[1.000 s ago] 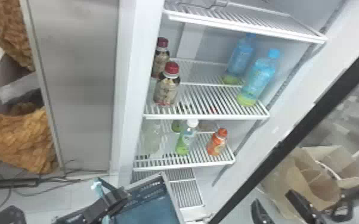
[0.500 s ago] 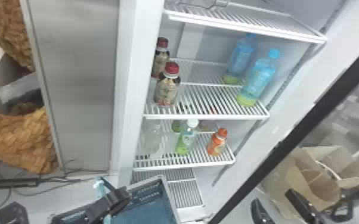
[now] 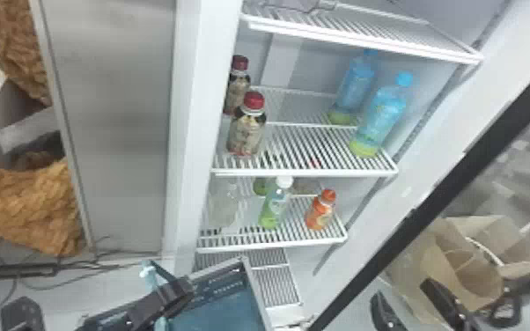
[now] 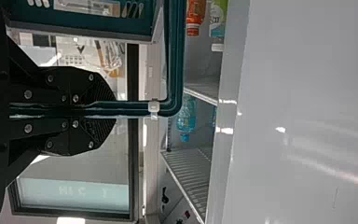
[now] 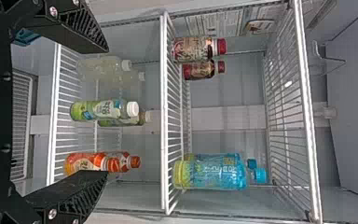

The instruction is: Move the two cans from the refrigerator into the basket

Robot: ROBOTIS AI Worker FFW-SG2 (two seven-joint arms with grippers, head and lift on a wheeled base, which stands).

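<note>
At the bottom of the head view, my left gripper (image 3: 182,290) holds the teal basket (image 3: 255,286) by its handle, in front of the lower shelves. In the left wrist view, that gripper (image 4: 106,109) is shut on the upright handle (image 4: 175,56), beside the basket wall (image 4: 156,28). My right gripper (image 3: 411,299) is at the lower right; in the right wrist view its fingers (image 5: 105,111) stand wide apart, facing the shelves. The refrigerator holds bottles: dark red-capped (image 3: 246,127), blue (image 3: 380,114), green (image 3: 275,204), orange (image 3: 321,211) and clear (image 3: 224,202).
White wire shelves (image 3: 303,171) cross the refrigerator, whose side wall (image 3: 198,110) runs down the left. The black-edged open door (image 3: 418,202) slants across the right. Beyond it stands a brown paper bag (image 3: 436,259). Cables lie on the floor at the left.
The basket and my left gripper have shifted slightly to the right. The right gripper has hardly moved, and the bottles stand where they were.
</note>
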